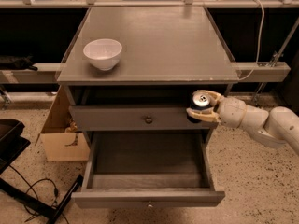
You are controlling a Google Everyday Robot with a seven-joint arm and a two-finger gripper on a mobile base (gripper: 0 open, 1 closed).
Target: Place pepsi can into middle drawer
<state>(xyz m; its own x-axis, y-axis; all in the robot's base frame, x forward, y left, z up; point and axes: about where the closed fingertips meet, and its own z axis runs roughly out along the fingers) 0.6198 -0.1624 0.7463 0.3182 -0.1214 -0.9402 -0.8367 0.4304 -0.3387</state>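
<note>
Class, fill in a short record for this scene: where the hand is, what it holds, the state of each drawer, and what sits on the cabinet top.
hand: at the cabinet's right side, level with the upper drawer
holding: pepsi can, top facing up, not in any drawer
middle drawer: pulled open, nothing inside
upper drawer: closed
cabinet top: white bowl at front left
</note>
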